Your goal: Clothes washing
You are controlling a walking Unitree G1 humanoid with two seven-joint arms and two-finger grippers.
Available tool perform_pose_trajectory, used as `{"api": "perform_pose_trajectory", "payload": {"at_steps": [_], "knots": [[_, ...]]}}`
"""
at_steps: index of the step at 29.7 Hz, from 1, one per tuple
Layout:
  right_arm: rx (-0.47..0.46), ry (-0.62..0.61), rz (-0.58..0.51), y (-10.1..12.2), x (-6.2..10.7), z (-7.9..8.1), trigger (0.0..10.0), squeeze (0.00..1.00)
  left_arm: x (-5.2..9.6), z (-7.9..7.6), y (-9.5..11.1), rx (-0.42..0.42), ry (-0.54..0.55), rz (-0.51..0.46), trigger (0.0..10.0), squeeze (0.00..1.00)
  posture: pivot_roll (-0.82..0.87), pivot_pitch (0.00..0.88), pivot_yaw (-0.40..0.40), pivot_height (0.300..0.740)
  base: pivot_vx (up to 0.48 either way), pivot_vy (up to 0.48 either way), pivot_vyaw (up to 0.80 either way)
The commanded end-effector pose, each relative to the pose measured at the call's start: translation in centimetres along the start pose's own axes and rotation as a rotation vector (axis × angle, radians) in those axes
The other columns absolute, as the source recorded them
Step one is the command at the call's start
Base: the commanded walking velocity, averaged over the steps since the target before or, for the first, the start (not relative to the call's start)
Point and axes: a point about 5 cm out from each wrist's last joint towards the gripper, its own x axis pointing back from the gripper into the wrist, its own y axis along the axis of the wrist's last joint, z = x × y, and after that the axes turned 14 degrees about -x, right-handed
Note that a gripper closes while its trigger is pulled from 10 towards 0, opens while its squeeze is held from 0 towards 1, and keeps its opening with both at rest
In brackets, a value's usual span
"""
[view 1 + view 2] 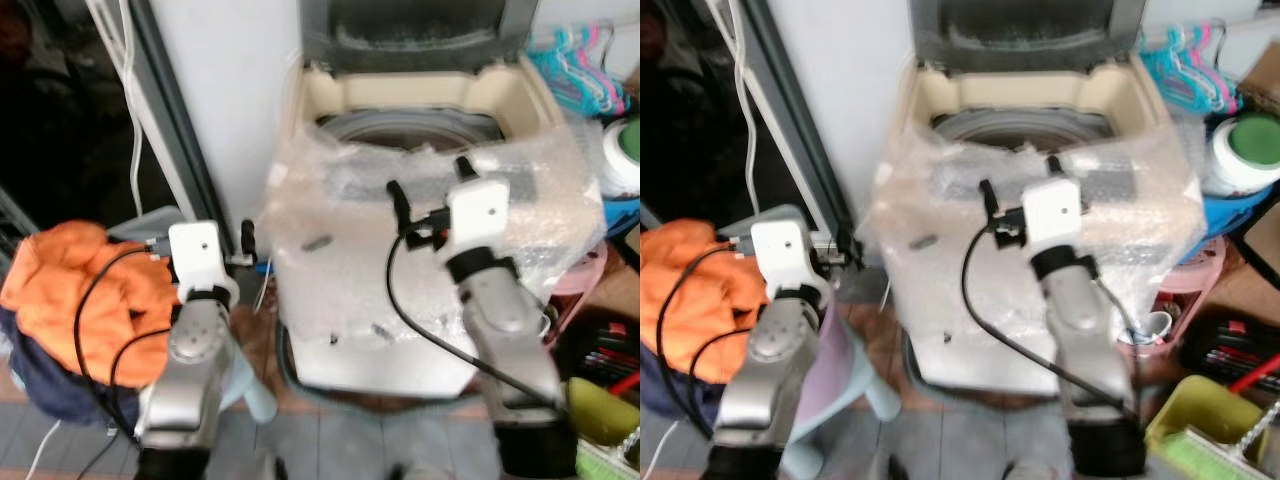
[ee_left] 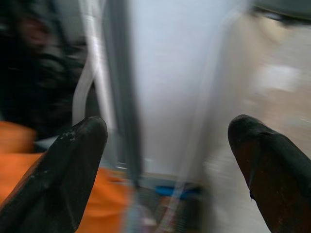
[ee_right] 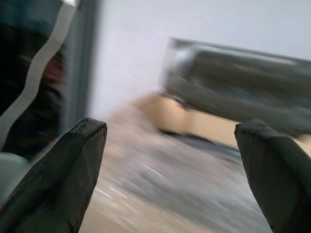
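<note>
Beside the open washing machine [image 1: 420, 130], the orange clothes [image 1: 85, 290] lie left of the empty, spread left gripper [image 1: 247, 240], nearer than the equally spread right gripper [image 1: 430, 195].

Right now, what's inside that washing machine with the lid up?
The washing machine stands open, and only the grey rim of its drum shows. Crinkled plastic wrap draped over the front hides the rest, so whether clothes are in there can't be told.
</note>
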Motion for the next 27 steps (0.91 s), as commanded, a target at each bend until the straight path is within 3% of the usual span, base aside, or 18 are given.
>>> {"api": "perform_pose_trajectory", "payload": {"at_steps": [1, 5, 8, 19, 26, 27], "knots": [[-0.003, -0.007, -0.013, 0.3, 0.0, -0.2, 10.0, 1.0, -0.3, -0.1, 0.5, -0.011, -0.012, -0.015, 10.0, 0.0, -0.04, 0.0, 0.094, 0.74, 0.0, 0.0, 0.8], [-0.031, 0.029, 0.001, 0.0, -0.3, 0.9, 10.0, 1.0, -0.5, 0.5, 0.6, -0.018, 0.004, -0.02, 10.0, 0.0, -0.03, 0.011, 0.073, 0.74, 0.0, 0.0, 0.8], [-0.003, 0.14, 0.001, 0.2, -0.2, 2.2, 10.0, 1.0, -0.2, 0.7, 0.0, -0.015, 0.025, 0.0, 10.0, 0.0, -0.03, 0.016, 0.071, 0.74, 0.0, 0.0, 0.8], [-0.016, 0.16, 0.016, 0.0, -0.5, 2.6, 10.0, 1.0, 0.0, 0.9, 0.1, -0.024, 0.016, 0.011, 10.0, 0.0, -0.02, 0.06, 0.099, 0.74, 0.0, 0.0, 0.8], [-0.023, 0.156, 0.038, -0.4, -0.2, 2.7, 10.0, 1.0, -0.1, 0.8, 0.2, -0.021, 0.01, 0.014, 10.0, 0.0, -0.02, 0.069, 0.097, 0.74, 0.0, 0.0, 0.12], [-0.022, 0.162, 0.051, -0.6, -0.1, 2.8, 10.0, 0.88, -0.1, 0.7, 0.2, -0.019, 0.009, 0.015, 10.0, 0.0, -0.02, 0.068, 0.095, 0.74, 0.0, 0.0, 0.0]]}}
